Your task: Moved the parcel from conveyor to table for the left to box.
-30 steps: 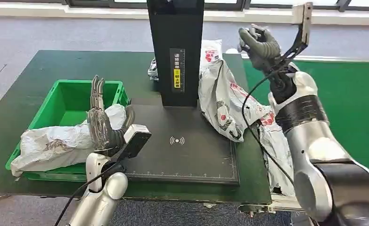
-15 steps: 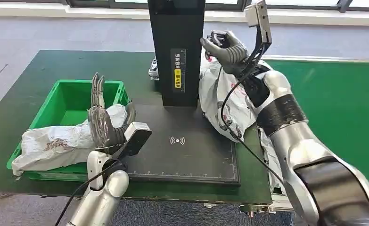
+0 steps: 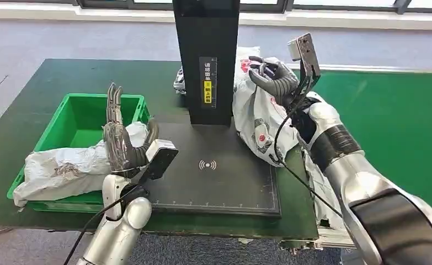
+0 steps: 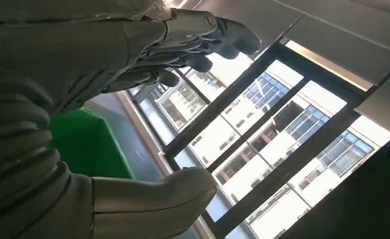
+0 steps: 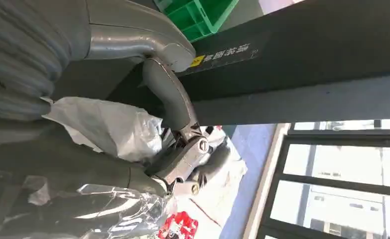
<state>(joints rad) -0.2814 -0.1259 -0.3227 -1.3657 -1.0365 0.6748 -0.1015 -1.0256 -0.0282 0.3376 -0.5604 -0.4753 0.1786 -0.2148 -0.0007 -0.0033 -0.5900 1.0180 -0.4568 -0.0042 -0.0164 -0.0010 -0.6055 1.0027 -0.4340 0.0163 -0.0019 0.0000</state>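
Note:
A white parcel (image 3: 260, 118) with red print leans beside the black scanner column at the table's right side, next to the green conveyor (image 3: 384, 116). My right hand (image 3: 272, 77) is in the air over the parcel with its fingers curled on nothing. In the right wrist view the thumb (image 5: 170, 94) and fingers (image 5: 183, 162) are curled with nothing between them, and the parcel (image 5: 113, 129) lies beyond them. My left hand (image 3: 120, 146) stands upright and holds nothing, fingers apart, in front of the green box (image 3: 81, 113). The left wrist view shows its fingers (image 4: 202, 40) spread.
A crumpled white parcel (image 3: 64, 168) lies across the green box's front rim. The black scanner column (image 3: 205, 61) stands on a black scale pad (image 3: 219, 182) at mid table. More bags lie behind the column (image 3: 179, 81) and at the table's right edge (image 3: 324, 176).
My right hand swung left from high over the conveyor and came down to hover over the parcel. The left hand and the parcel in the box stayed still.

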